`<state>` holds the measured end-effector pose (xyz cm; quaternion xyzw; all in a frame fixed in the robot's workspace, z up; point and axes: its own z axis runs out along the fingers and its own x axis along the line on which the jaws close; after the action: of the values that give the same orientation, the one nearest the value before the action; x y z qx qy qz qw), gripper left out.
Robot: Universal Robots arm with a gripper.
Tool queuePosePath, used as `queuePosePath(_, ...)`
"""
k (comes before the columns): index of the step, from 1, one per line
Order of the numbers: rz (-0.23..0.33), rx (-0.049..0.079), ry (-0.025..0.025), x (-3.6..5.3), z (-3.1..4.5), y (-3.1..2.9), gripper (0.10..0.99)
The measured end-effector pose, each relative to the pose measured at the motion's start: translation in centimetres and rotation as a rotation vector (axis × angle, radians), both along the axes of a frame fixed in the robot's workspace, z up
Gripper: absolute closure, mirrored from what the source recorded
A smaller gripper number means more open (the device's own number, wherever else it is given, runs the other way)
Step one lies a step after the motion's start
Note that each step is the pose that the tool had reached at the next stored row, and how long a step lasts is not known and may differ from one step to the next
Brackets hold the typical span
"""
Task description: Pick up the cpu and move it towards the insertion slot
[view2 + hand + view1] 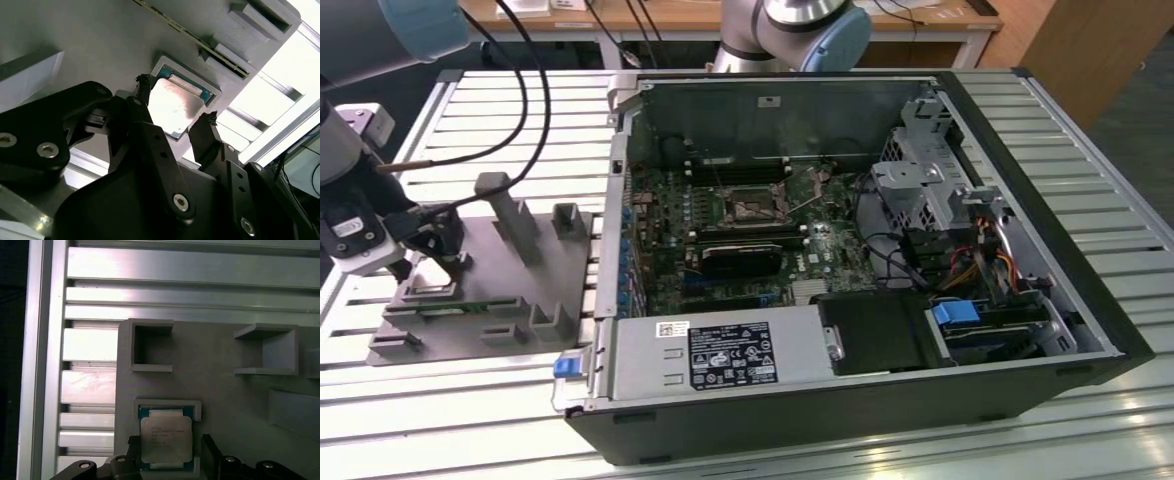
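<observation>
Slatted aluminium table (480,100) carries a grey tray (507,290) at the exterior view's left, with an open computer case (1067,200) just beside it. White printed labels sit on the case's power supply (720,355), and faint print marks the silver lid of the cpu (166,440). The cpu lies flat in a shallow framed pocket near the tray's edge, bare slats alongside. The insertion slot (754,205) sits on the motherboard inside the case, well apart from the tray. The gripper (175,99) hangs over the cpu, its black fingers (150,135) spread – one at each side of the chip, a narrow gap showing – gripping nothing
</observation>
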<state>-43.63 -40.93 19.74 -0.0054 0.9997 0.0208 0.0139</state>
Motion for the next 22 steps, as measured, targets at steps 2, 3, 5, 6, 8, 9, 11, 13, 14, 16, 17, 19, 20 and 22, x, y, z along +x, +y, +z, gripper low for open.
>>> queuePosePath(2, 0.000, 0.000, 0.0001, 0.00, -0.14, 0.05, 0.498)
queuePosePath(3, 0.000, 0.000, 0.0001, -0.01, -0.23, 0.09, 0.498)
queuePosePath(5, 0.000, 0.000, 0.0002, -0.03, -0.37, 0.13, 0.498)
queuePosePath(6, 0.000, 0.000, 0.0004, -0.05, -0.43, 0.14, 0.498)
queuePosePath(8, 0.000, 0.000, 0.0003, -0.14, -0.58, 0.16, 0.498)
queuePosePath(9, 0.000, 0.000, 0.0003, -0.20, -0.64, 0.18, 0.498)
queuePosePath(11, 0.000, 0.000, 0.0000, -0.25, -0.78, 0.20, 0.498)
queuePosePath(13, 0.000, 0.000, 0.0002, -0.28, -0.95, 0.22, 0.498)
queuePosePath(14, 0.000, 0.000, 0.0001, -0.29, -1.06, 0.23, 0.498)
queuePosePath(16, 0.000, 0.000, 0.0001, -0.30, -1.27, 0.23, 0.498)
queuePosePath(17, 0.000, 0.000, 0.0001, -0.30, -1.38, 0.23, 0.498)
queuePosePath(19, 0.000, 0.000, 0.0002, -0.31, -1.50, 0.23, 0.498)
queuePosePath(20, 0.000, 0.000, 0.0004, -0.31, -1.49, 0.23, 0.498)
queuePosePath(22, 0.000, 0.000, 0.0004, -0.31, -1.50, 0.23, 0.498)
